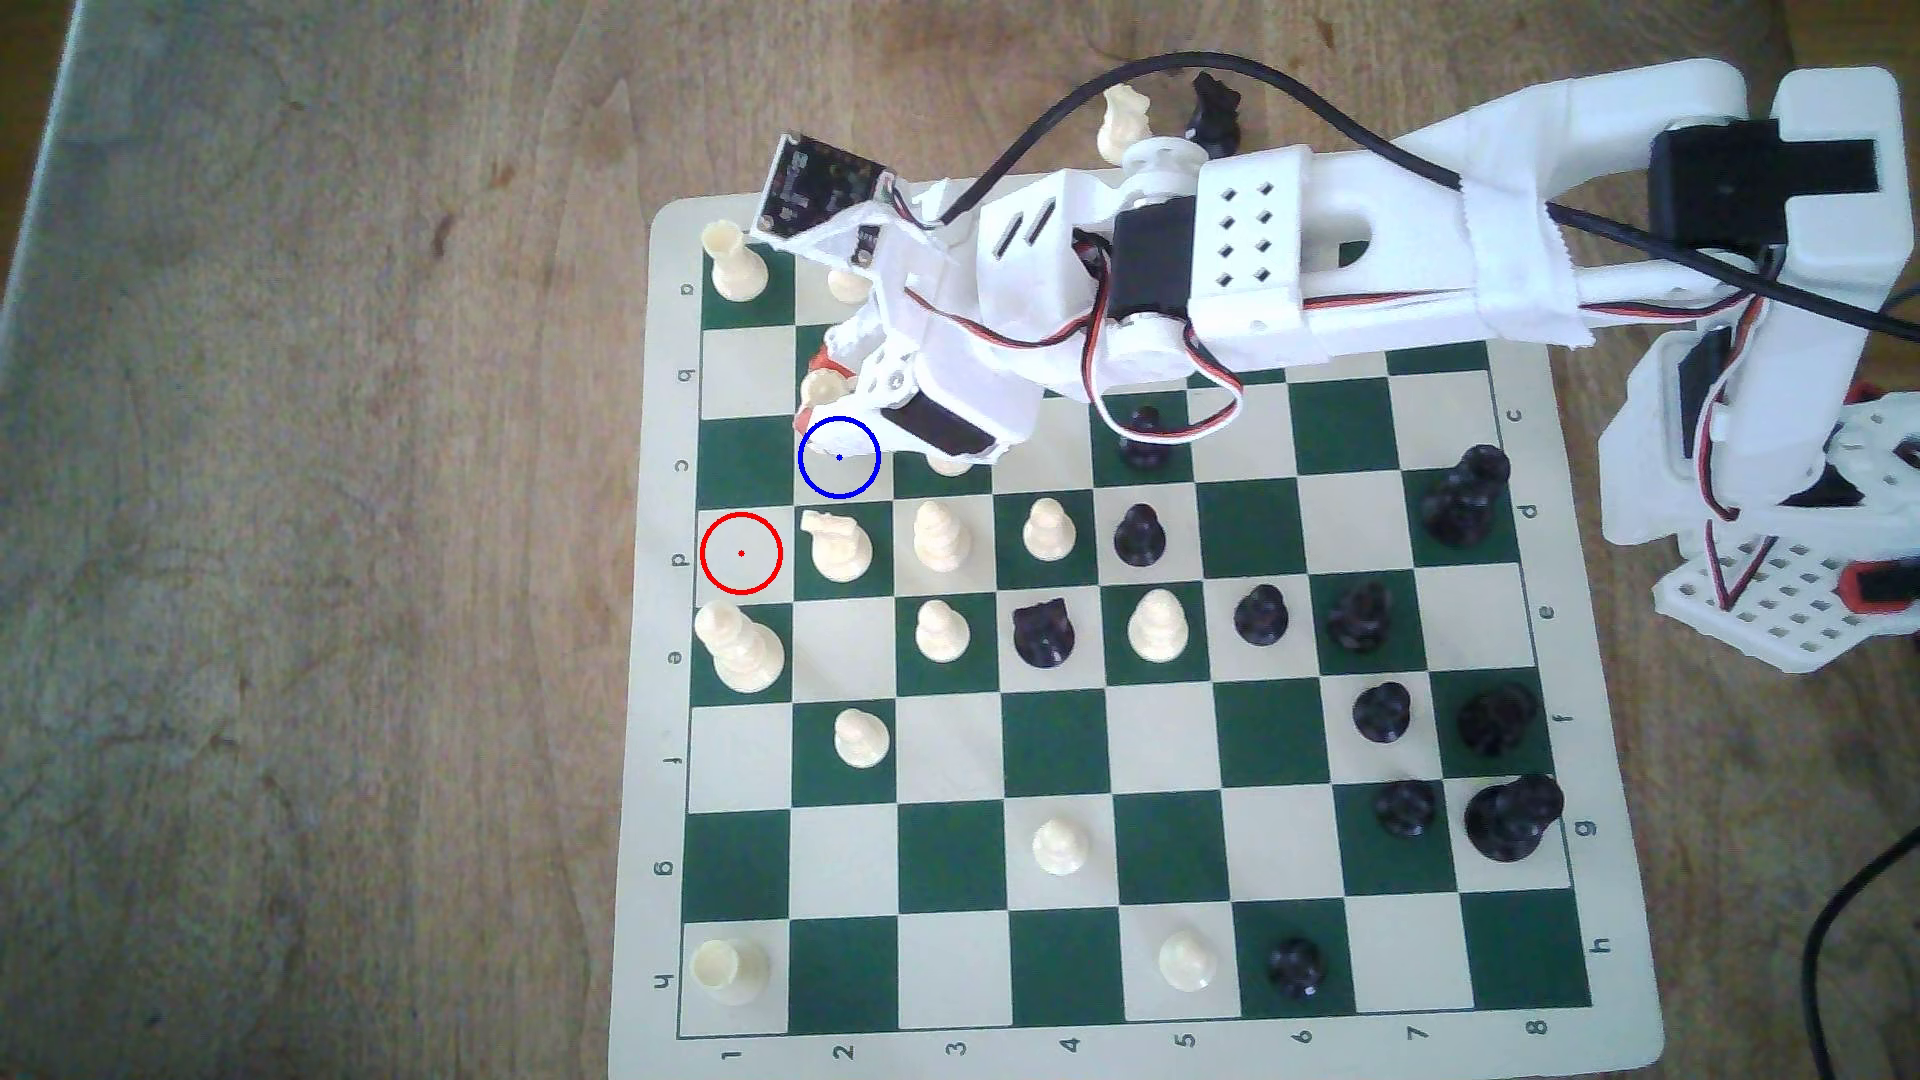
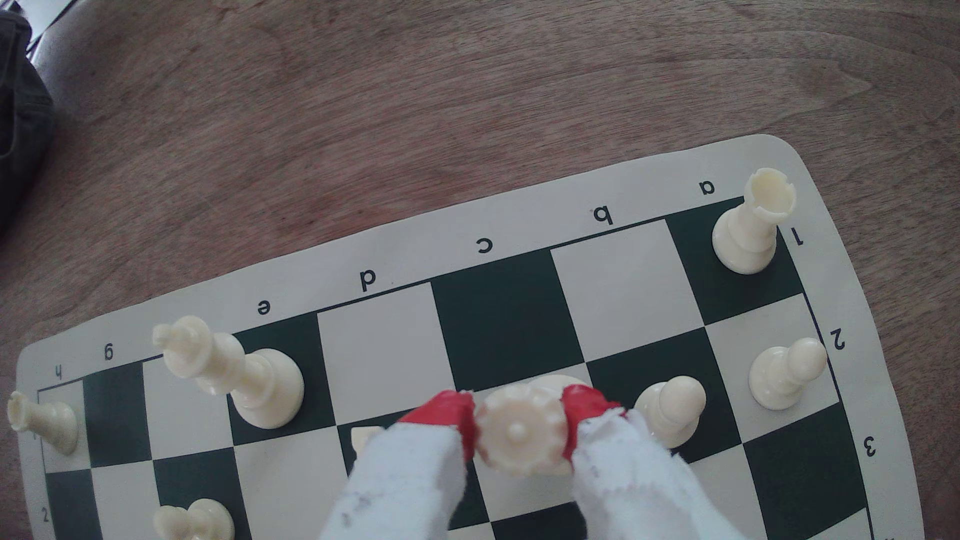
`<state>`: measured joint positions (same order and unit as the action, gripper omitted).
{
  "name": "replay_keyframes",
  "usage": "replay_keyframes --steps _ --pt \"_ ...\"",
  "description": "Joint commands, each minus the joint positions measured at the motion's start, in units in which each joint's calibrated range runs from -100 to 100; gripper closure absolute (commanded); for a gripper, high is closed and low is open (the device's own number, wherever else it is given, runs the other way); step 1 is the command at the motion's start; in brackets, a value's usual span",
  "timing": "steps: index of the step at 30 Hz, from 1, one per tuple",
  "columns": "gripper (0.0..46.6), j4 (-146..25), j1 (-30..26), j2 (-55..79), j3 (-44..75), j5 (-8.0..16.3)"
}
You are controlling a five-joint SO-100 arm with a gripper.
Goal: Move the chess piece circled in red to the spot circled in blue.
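The gripper (image 2: 519, 431) pinches the cream queen (image 2: 521, 433) by its notched crown between 2 red fingertips (image 2: 449, 415), long axis upright, crown up, near the blue-ringed square (image 1: 840, 458)

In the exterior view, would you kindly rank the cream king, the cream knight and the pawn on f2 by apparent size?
Largest to smallest:
1. king
2. knight
3. pawn
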<state>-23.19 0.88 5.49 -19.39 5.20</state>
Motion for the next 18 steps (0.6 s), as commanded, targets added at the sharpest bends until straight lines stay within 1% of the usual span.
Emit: replay_keyframes --steps 1,18 --pt "46.4 1.24 -0.06 -3.28 1.80 -0.20" --pt "46.4 1.32 -1.00 0.71 2.52 -0.20"
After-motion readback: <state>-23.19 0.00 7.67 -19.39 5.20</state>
